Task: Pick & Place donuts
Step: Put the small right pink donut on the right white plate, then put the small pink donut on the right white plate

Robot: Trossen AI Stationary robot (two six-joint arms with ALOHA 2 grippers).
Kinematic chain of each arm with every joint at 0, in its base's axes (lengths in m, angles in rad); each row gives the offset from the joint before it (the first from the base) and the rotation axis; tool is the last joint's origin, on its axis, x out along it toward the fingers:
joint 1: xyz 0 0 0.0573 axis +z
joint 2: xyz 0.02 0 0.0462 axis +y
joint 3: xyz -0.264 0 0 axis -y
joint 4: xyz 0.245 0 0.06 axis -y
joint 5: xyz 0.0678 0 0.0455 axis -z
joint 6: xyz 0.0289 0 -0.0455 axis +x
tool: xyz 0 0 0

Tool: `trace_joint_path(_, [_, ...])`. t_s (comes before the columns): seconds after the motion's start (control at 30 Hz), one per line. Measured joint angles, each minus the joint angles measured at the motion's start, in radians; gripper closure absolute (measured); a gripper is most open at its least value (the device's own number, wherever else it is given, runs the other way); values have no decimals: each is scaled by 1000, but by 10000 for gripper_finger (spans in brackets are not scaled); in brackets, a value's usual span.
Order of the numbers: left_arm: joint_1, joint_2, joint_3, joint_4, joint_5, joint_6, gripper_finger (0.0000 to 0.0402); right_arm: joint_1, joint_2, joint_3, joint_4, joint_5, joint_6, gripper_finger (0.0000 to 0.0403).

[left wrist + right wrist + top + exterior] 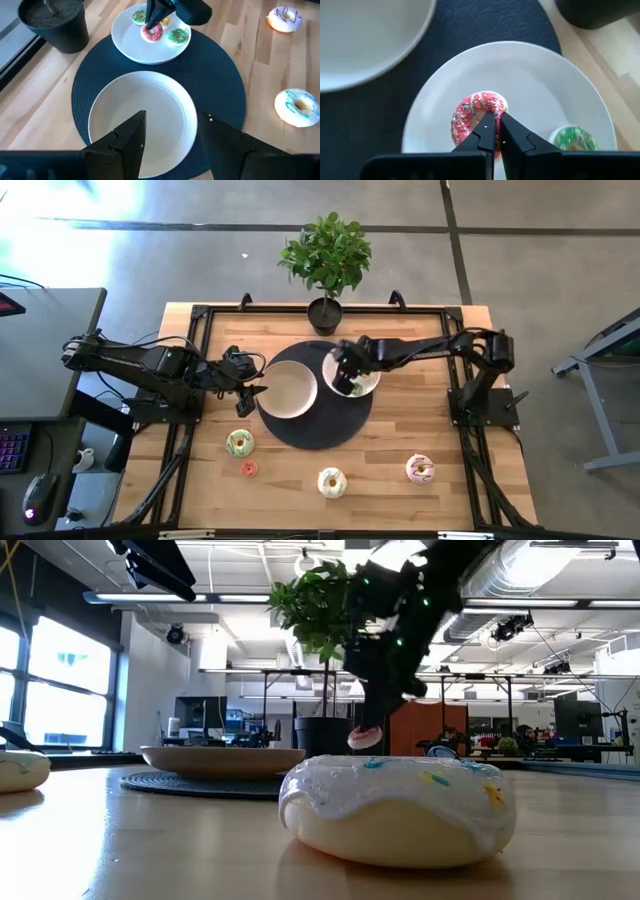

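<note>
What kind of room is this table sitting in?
Probably an open-plan lab or workshop office. The low view shows exposed ceiling ducts, rows of desks with monitors and large windows. The wooden table stands on bare concrete floor.

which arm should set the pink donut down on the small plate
Right. The right gripper is shut on the pink donut directly above the small white plate. The left gripper hangs open over the larger plate, holding nothing.

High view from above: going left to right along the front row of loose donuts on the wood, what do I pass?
Green-iced donut → tiny pink donut → cream-iced donut → pink-and-white-iced donut.
</note>
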State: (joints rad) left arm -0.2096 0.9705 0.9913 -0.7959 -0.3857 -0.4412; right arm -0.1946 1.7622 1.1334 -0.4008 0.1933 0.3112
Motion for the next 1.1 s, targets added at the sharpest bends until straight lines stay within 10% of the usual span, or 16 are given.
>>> trace_joint_path(0.8, [0, 0, 0, 0, -26, -1, 222, -199, -1, -181, 362, -201, -137, 331])
trace_joint_path(1.1, [0, 0, 0, 1, -23, -1, 222, -199, -1, -181, 341, -72, -178, 305])
